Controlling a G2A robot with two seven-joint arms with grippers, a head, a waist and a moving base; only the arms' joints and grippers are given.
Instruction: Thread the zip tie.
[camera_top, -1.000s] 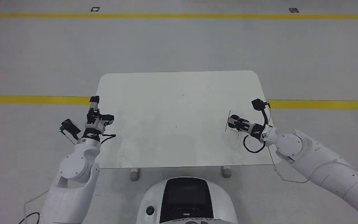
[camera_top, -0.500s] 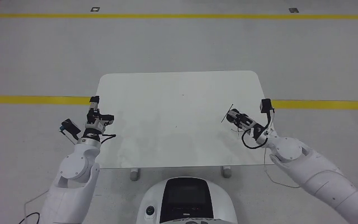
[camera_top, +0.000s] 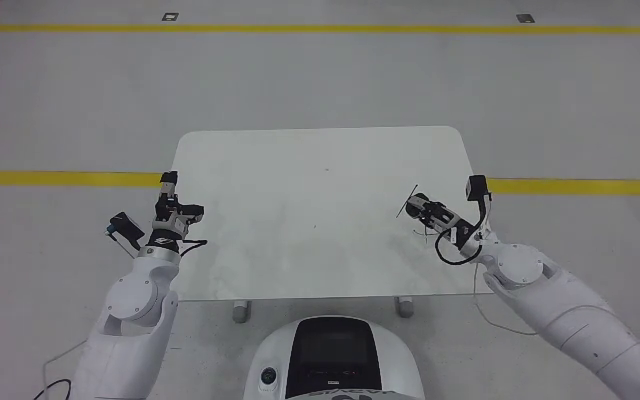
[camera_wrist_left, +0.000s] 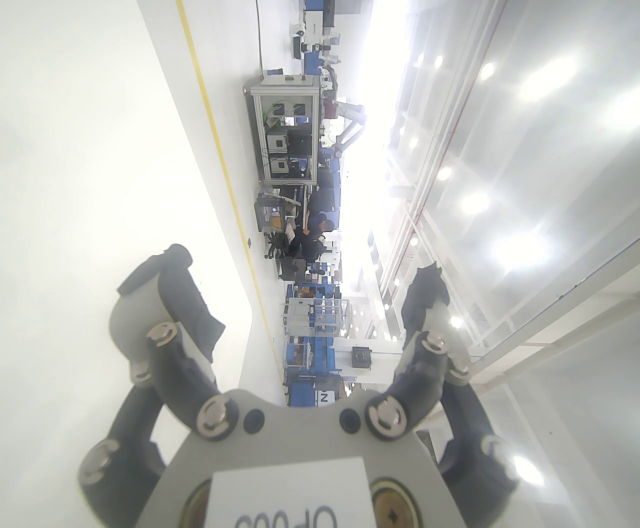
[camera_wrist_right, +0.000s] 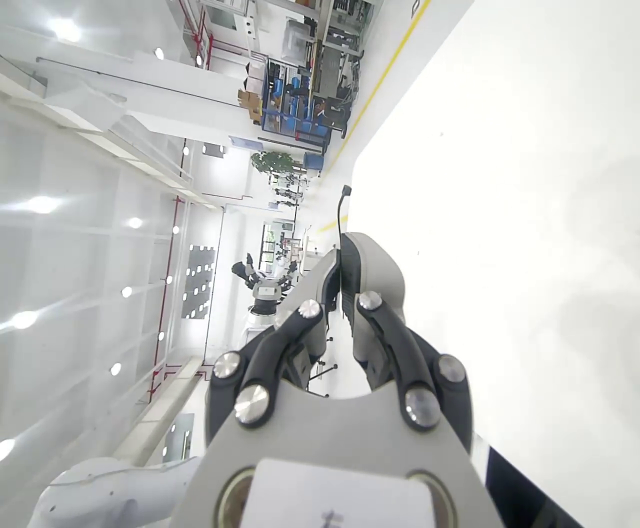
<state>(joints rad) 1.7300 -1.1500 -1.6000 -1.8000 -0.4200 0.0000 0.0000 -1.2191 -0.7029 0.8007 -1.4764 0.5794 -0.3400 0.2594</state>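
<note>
My right tool (camera_wrist_right: 342, 250), clamped on the thin black plastic zip tie (camera_wrist_right: 340, 220), has swung it aslant; my left tool (camera_wrist_left: 300, 270) stays open and idle, so I judge threading not yet begun.

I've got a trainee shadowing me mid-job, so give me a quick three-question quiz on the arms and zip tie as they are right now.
1. True or false: the left tool is open and empty.
2. What holds the zip tie? A) left tool B) right tool C) neither
3. Fill in: the right tool hovers over the table's ____ side (robot's own).
Key: 1 true; 2 B; 3 right.
</note>
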